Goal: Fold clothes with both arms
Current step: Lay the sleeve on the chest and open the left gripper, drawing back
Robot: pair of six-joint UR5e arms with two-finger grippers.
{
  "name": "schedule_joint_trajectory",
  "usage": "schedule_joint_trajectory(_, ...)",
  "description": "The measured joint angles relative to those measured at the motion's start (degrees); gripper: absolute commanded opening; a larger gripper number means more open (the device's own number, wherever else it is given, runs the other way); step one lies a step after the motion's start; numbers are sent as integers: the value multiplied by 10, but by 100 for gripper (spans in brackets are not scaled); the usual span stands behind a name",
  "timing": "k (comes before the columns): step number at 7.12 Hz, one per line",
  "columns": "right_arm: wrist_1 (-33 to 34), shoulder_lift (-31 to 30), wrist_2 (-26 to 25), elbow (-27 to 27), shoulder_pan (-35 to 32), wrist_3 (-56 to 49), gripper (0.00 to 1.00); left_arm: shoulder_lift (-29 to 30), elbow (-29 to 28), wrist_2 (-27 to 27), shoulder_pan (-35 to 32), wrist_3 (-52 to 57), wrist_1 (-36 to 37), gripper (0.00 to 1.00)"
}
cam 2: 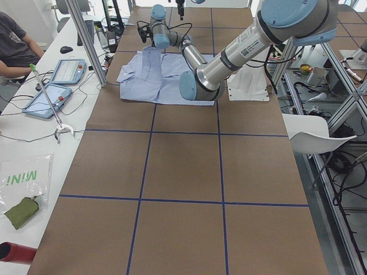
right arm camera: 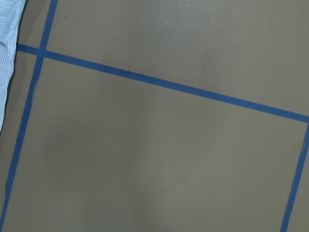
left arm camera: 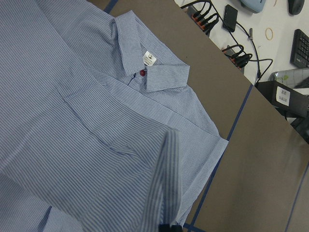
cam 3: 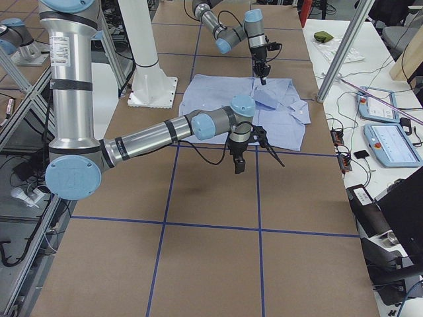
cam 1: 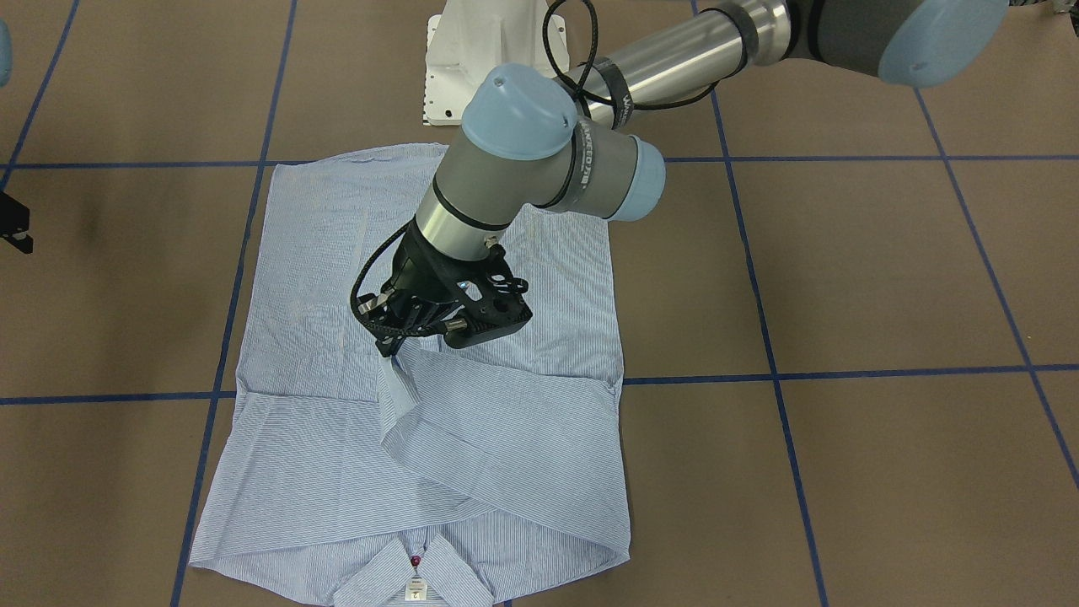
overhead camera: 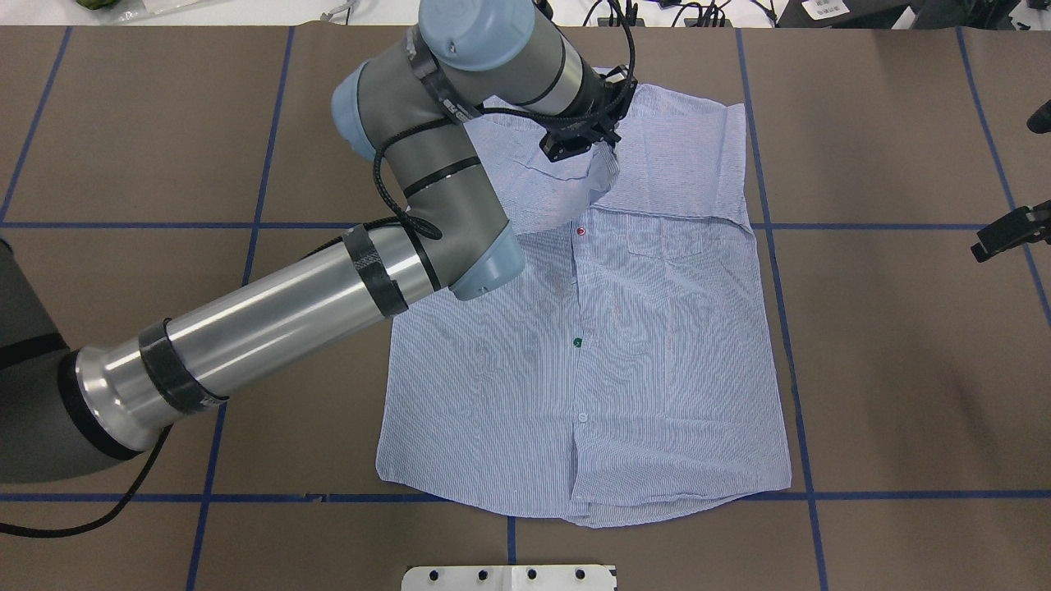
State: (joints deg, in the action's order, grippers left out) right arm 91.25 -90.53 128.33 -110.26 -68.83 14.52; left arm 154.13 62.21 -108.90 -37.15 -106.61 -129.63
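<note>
Overhead exterior shows left fingers (overhead camera: pixel 611 133) pinching shirt (overhead camera: pixel 657 369) edge

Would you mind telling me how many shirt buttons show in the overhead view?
3: a red button uppermost, a green button below it, and a white button lowest; others may be hidden.

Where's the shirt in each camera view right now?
Front-facing: shirt left of centre, collar at bottom.
Overhead: shirt centre.
Exterior left: shirt upper left.
Exterior right: shirt top centre.
Left wrist: shirt fills the left.
Right wrist: shirt sliver, top-left edge.
Shared landmark: white pedestal base by the hem, four exterior views.
</note>
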Motion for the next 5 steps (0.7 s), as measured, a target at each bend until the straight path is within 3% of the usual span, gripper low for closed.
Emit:
schedule_joint_trajectory(1,0,2,0,1,0,1,100,4,-30,35,33,0,-34,99)
schedule_joint_trajectory(3,1,10,11,2,1,4,100,7,-60,100,91,8,-105,100)
schedule_joint_trajectory(5,3,34,29,20,1,9,100,6,-60,130,109,19,-144,100)
